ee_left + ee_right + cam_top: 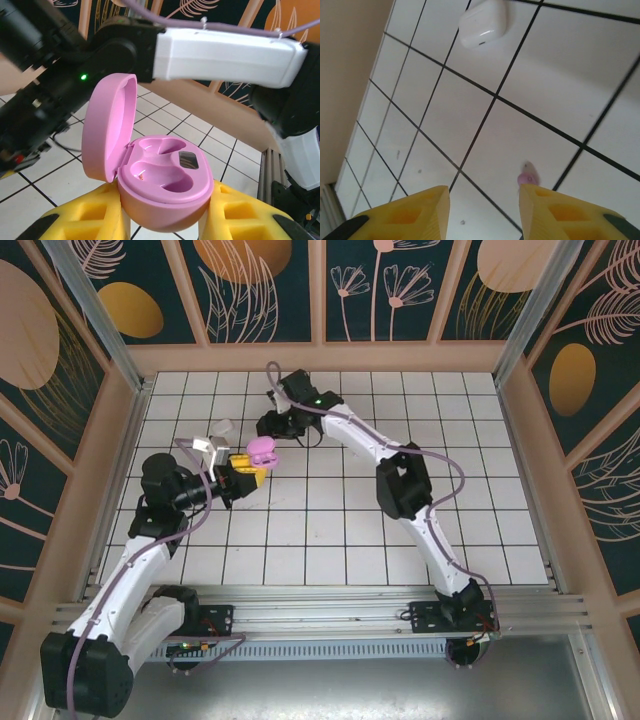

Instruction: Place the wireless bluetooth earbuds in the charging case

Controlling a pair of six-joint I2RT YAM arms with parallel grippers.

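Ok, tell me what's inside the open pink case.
The pink case holds two moulded wells, both empty; the flat face beside them has a dark shiny patch. Its underside is hidden by the left pincer.

Colour notes. The left claw [162, 222] is yellow, and the lilac-pink case [165, 185] in it is the same shade inside and out. The worktop [520, 75] is white tile with a dark grid. The right claw [485, 215] is yellow. Ahead of it lies a white case [482, 22], and a pale purple earbud [526, 177] sits beside one finger. The walls [280, 290] are dark teal with a peach leaf pattern.
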